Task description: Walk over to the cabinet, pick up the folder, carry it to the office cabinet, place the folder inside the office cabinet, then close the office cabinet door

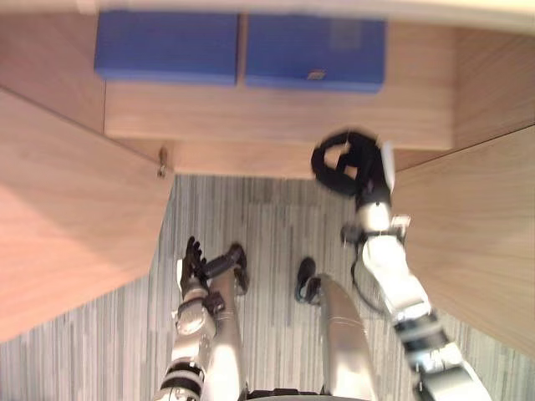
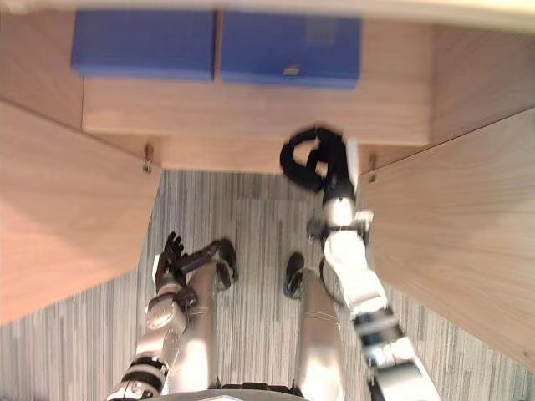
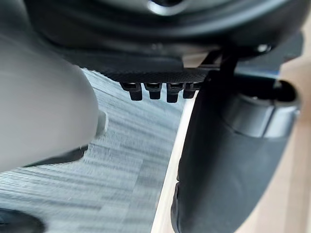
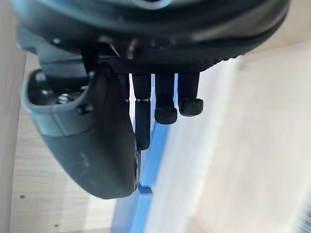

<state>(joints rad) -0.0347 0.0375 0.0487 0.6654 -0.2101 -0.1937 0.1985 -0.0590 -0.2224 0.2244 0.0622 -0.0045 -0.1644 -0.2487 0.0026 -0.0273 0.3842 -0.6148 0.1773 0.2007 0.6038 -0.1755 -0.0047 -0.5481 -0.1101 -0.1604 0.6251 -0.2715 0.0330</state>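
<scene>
- Left eye view: two blue folders lie flat, side by side on the cabinet shelf (image 1: 276,117) at the top of the frame, long sides running across it.
- Right hand (image 1: 351,163) hovers at the shelf's front edge, fingers curled and empty. The right blue folder (image 1: 313,50) lies straight up-frame, near but apart; the left blue folder (image 1: 167,43) is farther.
- Left hand (image 1: 192,263) hangs at lower left, fingers relaxed, well apart.
- Judgement: the right hand is nearer and should reach up-frame.
</scene>
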